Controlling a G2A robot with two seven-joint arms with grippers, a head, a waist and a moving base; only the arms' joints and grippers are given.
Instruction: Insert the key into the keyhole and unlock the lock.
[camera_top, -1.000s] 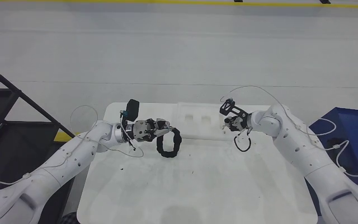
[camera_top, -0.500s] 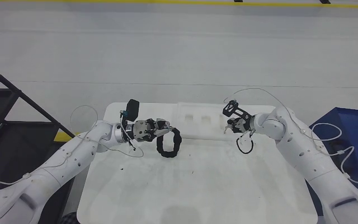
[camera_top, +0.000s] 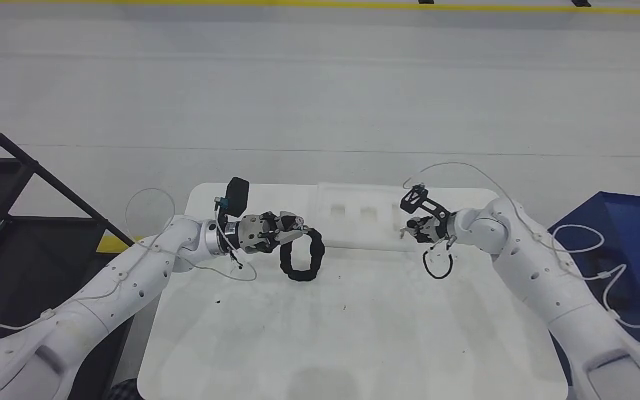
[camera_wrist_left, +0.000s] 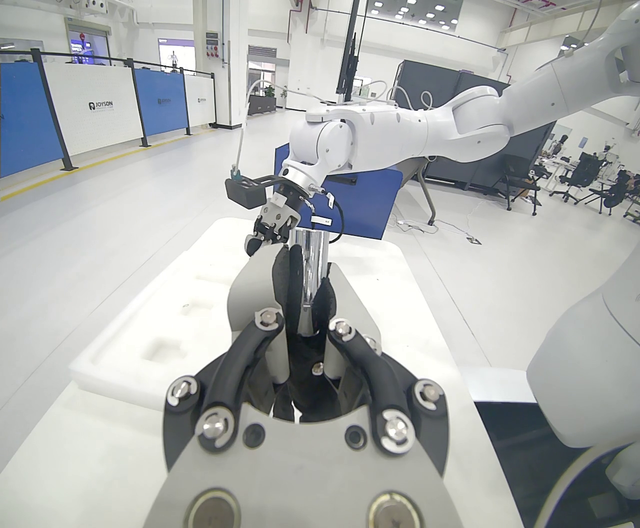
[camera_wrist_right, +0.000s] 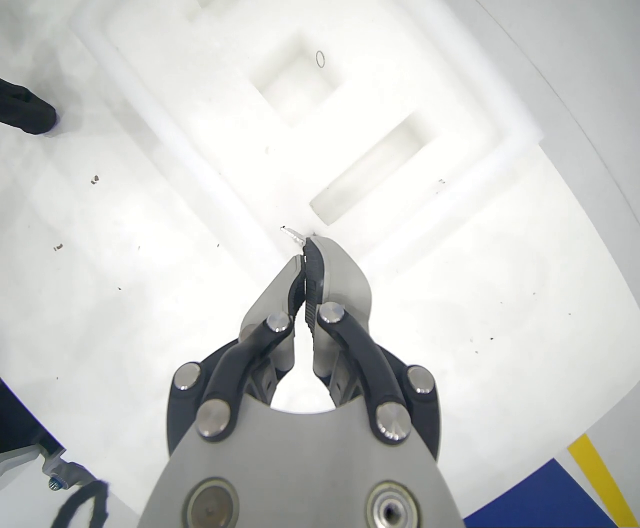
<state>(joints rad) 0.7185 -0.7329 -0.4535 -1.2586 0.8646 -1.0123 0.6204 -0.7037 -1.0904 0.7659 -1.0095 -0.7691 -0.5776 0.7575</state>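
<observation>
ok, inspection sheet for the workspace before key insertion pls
Surface: white table, few dark specks.
Job's things: lock with black cable loop, in left gripper; key tip pokes from right gripper, apart from lock.
Clutter: white foam tray at table's far side; small ring in one recess.
Grippers: left shut on lock; right shut on key.
Cables: black loop hangs at right wrist; thin white cable arcs over right arm.
Surroundings: pale floor, yellow line, black frame, blue board.
</observation>
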